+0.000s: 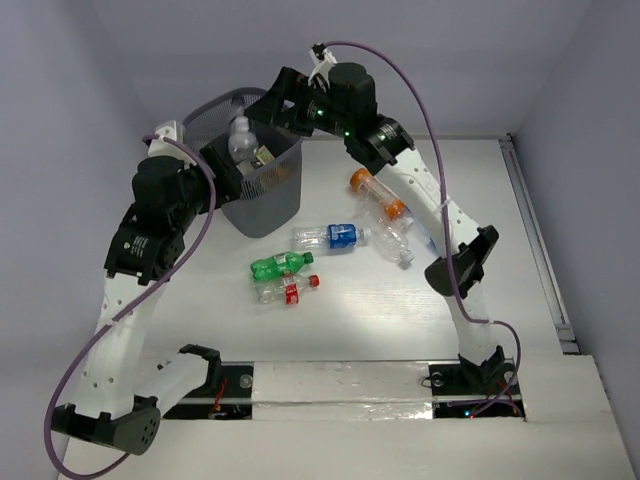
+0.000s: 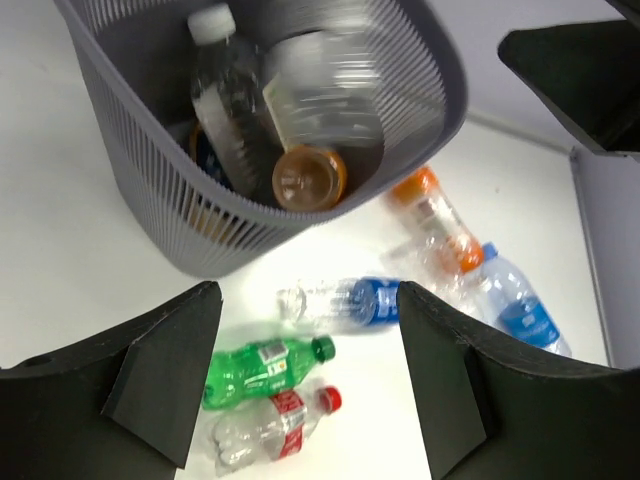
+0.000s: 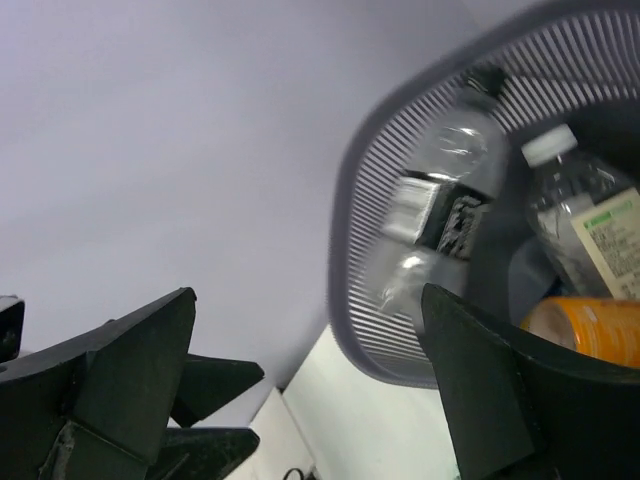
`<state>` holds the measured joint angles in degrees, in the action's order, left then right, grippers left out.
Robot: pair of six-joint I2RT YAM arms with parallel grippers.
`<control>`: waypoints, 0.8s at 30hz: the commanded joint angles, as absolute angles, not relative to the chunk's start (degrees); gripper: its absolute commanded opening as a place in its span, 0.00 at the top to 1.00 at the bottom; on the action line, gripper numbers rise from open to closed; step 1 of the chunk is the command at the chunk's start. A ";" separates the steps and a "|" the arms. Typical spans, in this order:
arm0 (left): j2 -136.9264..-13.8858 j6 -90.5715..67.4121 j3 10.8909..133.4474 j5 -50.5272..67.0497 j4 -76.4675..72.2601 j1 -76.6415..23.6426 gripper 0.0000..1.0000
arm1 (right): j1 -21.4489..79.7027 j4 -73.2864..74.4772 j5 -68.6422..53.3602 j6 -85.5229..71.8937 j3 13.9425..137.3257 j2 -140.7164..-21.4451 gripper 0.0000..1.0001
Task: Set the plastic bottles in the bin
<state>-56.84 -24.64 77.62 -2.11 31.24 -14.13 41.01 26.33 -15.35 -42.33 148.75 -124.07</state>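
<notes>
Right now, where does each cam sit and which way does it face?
Top external: above and behind the bases, looking down at the table; left arm and right arm both show, reaching to the bin.
Left wrist: over the bin's side, looking down into it and at the green bottle on the table; open left gripper frames the view.
Right wrist: by the bin's rim, looking into it, wall behind; open right gripper shows.
Shared: both wrist views catch the white-capped bottle in the bin.

1 mesh bin (image 2: pixel 170 220). 9 bottles tot.

- In bin, 3: white-cap clear (image 2: pixel 225 90), orange (image 2: pixel 310 178), blurred clear (image 2: pixel 335 85).
- On table (image 1: pixel 400 320), 6: 1 green (image 2: pixel 265 370), 1 red-label (image 2: pixel 270 425), 1 orange-cap (image 2: pixel 437 215), 1 plain clear (image 1: pixel 395 243), and 2 blue-label, mid one (image 2: pixel 350 300) and right one (image 2: pixel 520 305).

2 arms: L arm (image 1: pixel 150 215), R arm (image 1: pixel 420 185).
</notes>
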 commanded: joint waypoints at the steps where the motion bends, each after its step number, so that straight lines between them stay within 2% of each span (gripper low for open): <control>1: -56.34 -25.05 74.71 1.74 31.03 -14.06 0.33 | 41.48 22.95 -13.54 -42.81 143.99 -117.81 0.00; 4: -56.16 -25.49 71.99 4.82 29.36 -14.06 0.36 | 41.48 24.34 -11.61 -39.30 139.75 -113.23 0.01; 5: -56.34 -25.40 71.55 5.79 28.40 -14.58 0.39 | 41.48 25.48 -10.64 -37.98 138.62 -111.64 0.11; 6: -56.86 -25.14 70.85 6.50 27.78 -15.37 0.45 | 41.48 25.92 -9.50 -35.62 136.34 -109.53 0.21; 7: -57.13 -24.70 70.49 6.85 27.16 -16.77 0.48 | 41.48 25.06 -7.40 -34.81 128.05 -106.73 0.39; 8: -57.48 -24.18 70.31 6.16 26.11 -18.53 0.52 | 41.48 23.31 -6.77 -34.02 122.49 -100.00 0.71; 9: -58.61 -22.86 70.23 5.20 26.10 -22.81 0.64 | 41.48 19.29 -6.51 -32.88 116.52 -96.45 0.82; 10: -59.41 -22.16 70.14 2.66 26.10 -25.20 0.67 | 41.48 17.68 -6.07 -32.61 105.32 -92.85 0.89; 11: -60.37 -21.45 70.05 1.51 26.97 -27.31 0.69 | 40.88 16.62 -5.89 -32.43 99.99 -89.59 0.96; 15: -68.09 -20.39 68.47 -2.46 29.62 -34.36 0.81 | 39.30 16.16 -2.21 -31.81 77.73 -72.82 0.97; 18: -71.45 -20.21 65.57 -2.90 28.21 -35.77 0.89 | 35.78 17.40 -3.07 -33.65 64.02 -66.73 1.00; 22: -72.33 -21.09 63.55 -8.24 29.09 -35.77 0.89 | 35.07 17.58 -6.49 -35.76 52.58 -59.00 0.99; 24: -73.03 -21.53 63.02 -9.58 30.67 -35.77 0.80 | 35.07 15.74 -6.94 -36.91 48.97 -57.05 0.98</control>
